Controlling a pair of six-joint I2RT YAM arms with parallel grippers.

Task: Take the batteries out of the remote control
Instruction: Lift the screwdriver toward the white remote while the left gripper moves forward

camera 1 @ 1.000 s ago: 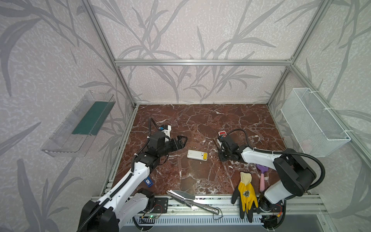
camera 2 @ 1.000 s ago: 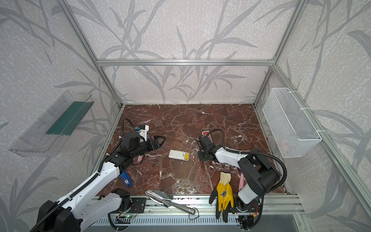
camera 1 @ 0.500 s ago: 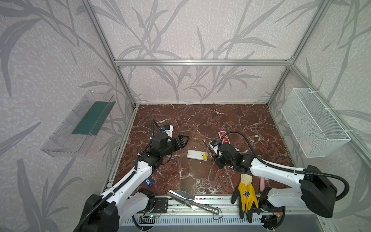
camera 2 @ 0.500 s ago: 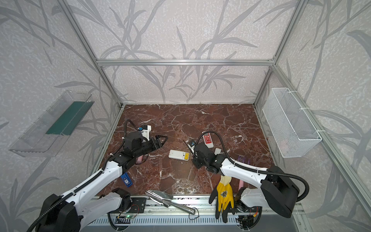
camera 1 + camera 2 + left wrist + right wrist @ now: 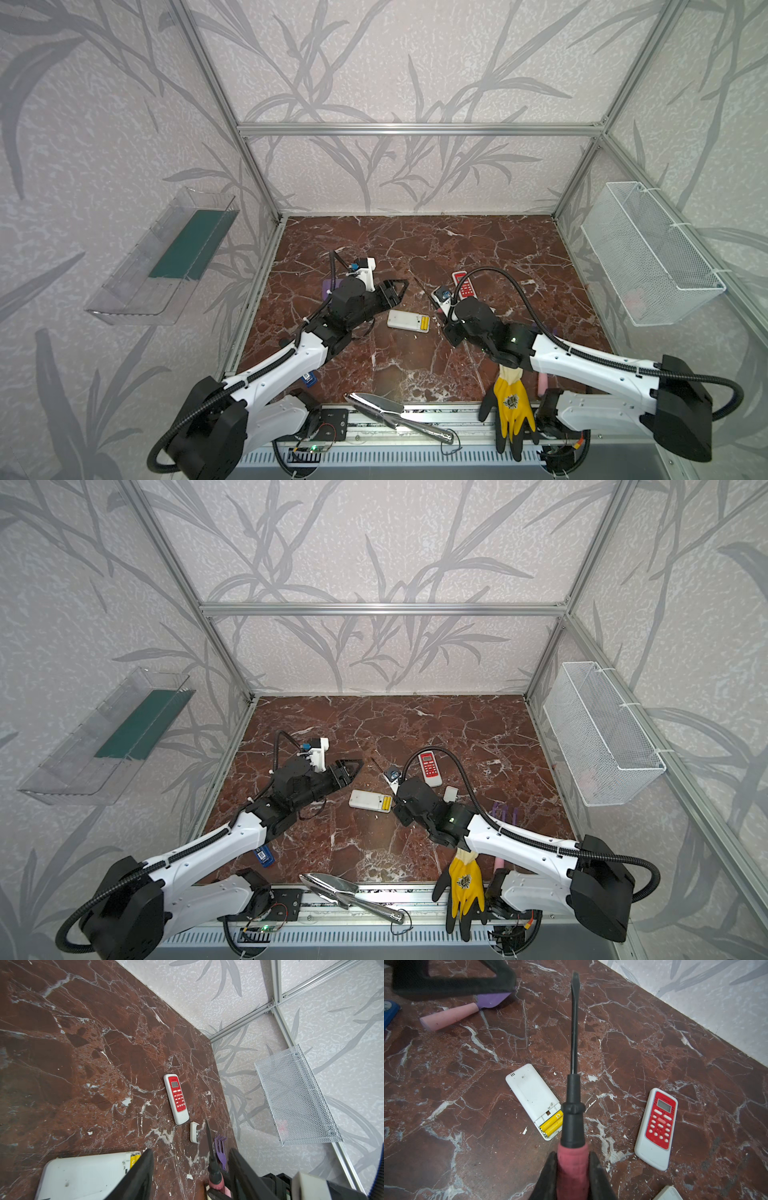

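tabletop [image 5: 415, 249]: glossy red-brown marble, white veins | left hand [image 5: 190, 1151]: spread, left of remote | right hand [image 5: 572, 1154]: pinching pink-handled screwdriver [image 5: 574, 1043] | remote [image 5: 529, 1093]: white plastic slab, centre, face down | batteries [image 5: 552, 1124]: two glossy yellow cylinders, side by side in its open right end

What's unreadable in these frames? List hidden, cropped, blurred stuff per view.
Red remote: buttons up in every view; battery bay unseen.
White remote: left wrist view, cropped by the frame edge; a finger of the left tool covers most of the yellow batteries.
Right tool, gripping the screwdriver: jaws hidden under its wrist in both top views.
Pink item in the wire basket: blurred behind mesh.
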